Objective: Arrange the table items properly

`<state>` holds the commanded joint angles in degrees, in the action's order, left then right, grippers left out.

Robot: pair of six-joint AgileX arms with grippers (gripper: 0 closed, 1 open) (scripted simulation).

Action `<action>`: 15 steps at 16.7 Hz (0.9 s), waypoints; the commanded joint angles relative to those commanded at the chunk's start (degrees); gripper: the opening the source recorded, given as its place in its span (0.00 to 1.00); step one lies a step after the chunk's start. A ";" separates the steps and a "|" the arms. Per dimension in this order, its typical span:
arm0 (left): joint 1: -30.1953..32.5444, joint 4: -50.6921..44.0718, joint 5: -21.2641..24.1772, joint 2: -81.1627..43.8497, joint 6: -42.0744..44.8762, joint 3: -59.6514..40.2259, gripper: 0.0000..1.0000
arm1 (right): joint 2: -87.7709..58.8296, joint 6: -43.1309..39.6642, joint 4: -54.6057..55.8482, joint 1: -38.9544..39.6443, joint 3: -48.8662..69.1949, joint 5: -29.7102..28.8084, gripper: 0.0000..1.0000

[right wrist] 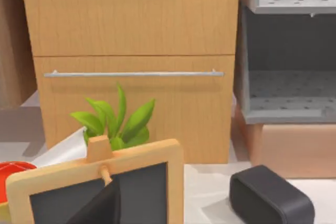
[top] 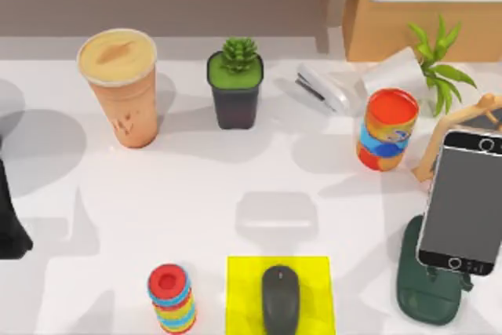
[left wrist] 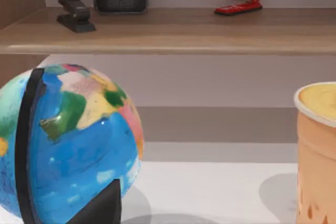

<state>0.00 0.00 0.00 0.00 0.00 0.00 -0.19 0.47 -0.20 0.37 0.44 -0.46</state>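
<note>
No legible labels. Mouse on yellow pad, front centre. Cup back left. Phone propped on green stand, right edge. Gripper states: can't tell; left arm at left edge.

White table, drink cup, yellow mat, succulent, can

Open white tabletop runs across the middle of the top view — free passage. Along the upper part stand the drink cup, succulent and can (gaps between them). Lower centre: mouse on its yellow pad; smartphone blocks the right edge.
</note>
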 joint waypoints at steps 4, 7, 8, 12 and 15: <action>0.00 0.00 0.00 0.00 0.00 0.00 1.00 | 0.19 -0.47 0.21 -0.37 -0.44 0.46 1.00; 0.00 0.00 0.00 0.00 0.00 0.00 1.00 | 0.19 -0.47 0.21 -0.37 -0.44 0.46 1.00; 0.22 0.37 -0.02 -0.55 -0.03 -0.11 1.00 | 0.19 -0.47 0.21 -0.37 -0.44 0.46 1.00; 3.00 5.64 -0.72 -8.51 -0.35 -1.54 1.00 | 0.19 -0.47 0.21 -0.37 -0.44 0.46 1.00; 6.39 13.01 -2.09 -19.68 -0.66 -3.37 1.00 | 0.19 -0.47 0.21 -0.37 -0.44 0.46 1.00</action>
<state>6.39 13.01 -2.09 -19.68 -0.66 -3.37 0.00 0.00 0.00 0.00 0.00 0.00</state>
